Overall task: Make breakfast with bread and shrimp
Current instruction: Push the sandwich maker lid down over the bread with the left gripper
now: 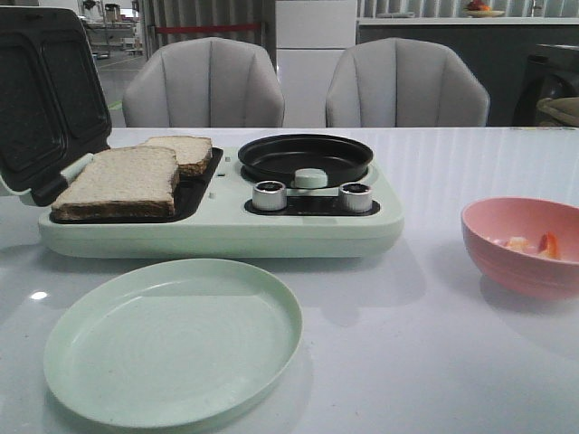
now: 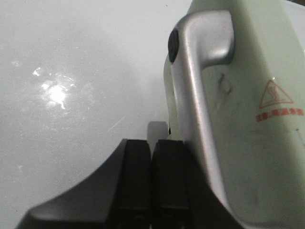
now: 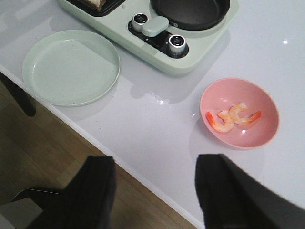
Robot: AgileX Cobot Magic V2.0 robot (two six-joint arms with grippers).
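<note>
Two grey upholstered chairs [image 1: 204,83] stand behind the white glossy table [image 1: 434,344], the largest things in the front view. On the table sits a pale green breakfast maker [image 1: 226,221] with its dark-lined lid [image 1: 45,95] raised on the left side. Its left tray holds the bread [image 1: 122,183]: two square beige slices with dark brown crusts, one in front and one behind, their edges close together. On the right half of the appliance a round black frying pan [image 1: 305,156] sits behind two silver knobs [image 1: 269,195].

In front of the appliance lies a round pale green plate [image 1: 172,339]. Well to the right stands a pink bowl [image 3: 240,138], and in it lie the shrimp [image 3: 231,117], two curled pale pieces with orange tails, touching each other.

The left gripper [image 2: 152,181] has its black fingers closed on the lid's grey handle [image 2: 198,90], holding it. The right gripper [image 3: 155,191] hangs above the table edge with its jaws spread wide, near the bowl.
</note>
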